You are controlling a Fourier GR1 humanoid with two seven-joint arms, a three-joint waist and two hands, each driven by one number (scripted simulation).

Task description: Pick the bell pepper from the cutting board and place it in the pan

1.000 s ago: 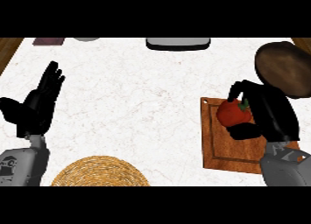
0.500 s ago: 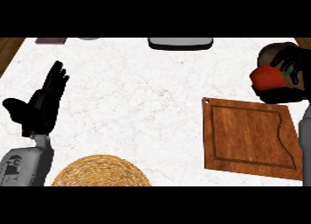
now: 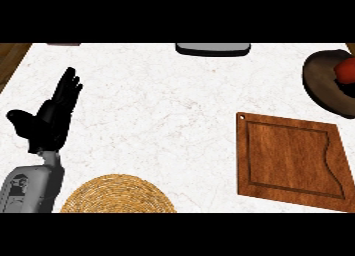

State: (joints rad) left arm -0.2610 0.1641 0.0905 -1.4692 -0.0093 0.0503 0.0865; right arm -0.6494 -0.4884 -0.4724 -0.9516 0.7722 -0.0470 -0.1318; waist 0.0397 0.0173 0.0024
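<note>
Bell pepper [image 3: 353,70]: in pan [image 3: 329,95], cut by edge; axis unclear.
Cutting board [image 3: 294,157]: bare.
Left robot hand [image 3: 51,117]: released, resting.

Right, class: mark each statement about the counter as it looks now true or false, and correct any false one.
1. The bell pepper lies in the pan. True.
2. The cutting board carries a vegetable. False: its top is bare.
3. The left hand is open, fingers up, at the view's left. True.
4. The woven mat touches the cutting board. False: bare counter separates them.
5. The right hand grips the pan. False: no right hand shows.
</note>
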